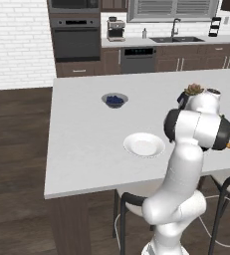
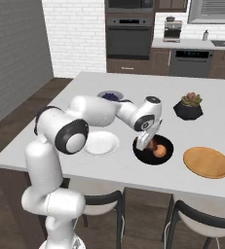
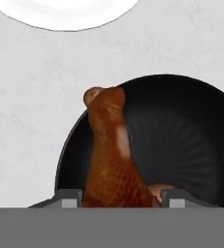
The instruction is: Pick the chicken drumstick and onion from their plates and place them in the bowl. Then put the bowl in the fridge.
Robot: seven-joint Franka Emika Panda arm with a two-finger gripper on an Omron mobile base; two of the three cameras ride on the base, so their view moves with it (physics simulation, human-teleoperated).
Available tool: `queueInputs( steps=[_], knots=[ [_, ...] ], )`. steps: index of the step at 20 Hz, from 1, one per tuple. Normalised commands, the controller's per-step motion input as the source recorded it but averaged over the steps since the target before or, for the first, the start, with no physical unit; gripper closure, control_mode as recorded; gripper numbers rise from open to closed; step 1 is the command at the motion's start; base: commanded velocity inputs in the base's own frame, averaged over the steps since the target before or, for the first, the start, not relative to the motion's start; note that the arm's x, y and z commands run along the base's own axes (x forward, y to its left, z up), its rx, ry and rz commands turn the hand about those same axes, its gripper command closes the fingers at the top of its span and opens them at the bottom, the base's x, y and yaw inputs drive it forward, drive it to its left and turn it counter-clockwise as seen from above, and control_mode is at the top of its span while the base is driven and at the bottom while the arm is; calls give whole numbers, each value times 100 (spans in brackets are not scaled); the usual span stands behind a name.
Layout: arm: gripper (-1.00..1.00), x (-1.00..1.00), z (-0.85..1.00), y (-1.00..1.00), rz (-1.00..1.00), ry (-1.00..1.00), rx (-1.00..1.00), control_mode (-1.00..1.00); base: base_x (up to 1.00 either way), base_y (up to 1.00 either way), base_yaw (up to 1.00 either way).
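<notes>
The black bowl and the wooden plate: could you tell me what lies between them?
Nothing: bare countertop separates black bowl from wooden plate, in the right base view.

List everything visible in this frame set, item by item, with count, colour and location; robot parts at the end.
chicken drumstick: 1, reddish-brown, between the gripper's fingers, over the left rim of the bowl
onion: 1, orange-tan, inside the bowl
bowl: 1, glossy black, on the counter between the two plates
white plate: 1, white, left of the bowl, nothing on it
wooden plate: 1, tan, right of the bowl, nothing on it
blueberry bowl: 1, grey with dark blue berries, farther back on the counter
potted succulent: 1, black pot, behind the bowl
stools: 2, dark frames, under the counter edge
gripper: 1, dark fingers, shut on the drumstick
</notes>
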Motion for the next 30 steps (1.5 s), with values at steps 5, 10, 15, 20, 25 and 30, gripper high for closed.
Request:
queueInputs(
  steps=[5, 10, 15, 20, 25, 30],
  knots=[
    [100, 19, -65, 0, 0, 8, 3, -100, 0, 0, 0],
    [-100, 29, -53, 5, 0, 10, 2, -100, 0, 0, 0],
    [-100, -3, -2, 9, 0, 0, 3, -100, 0, 0, 0],
    [-100, -38, 15, 13, 0, -10, 0, -100, 0, 0, 0],
    [-100, -80, 31, 16, -12, -13, 0, -100, 0, 0, 0],
    [-100, -70, 21, 35, -42, -5, 0, -100, 0, 0, 0]
  ],
)
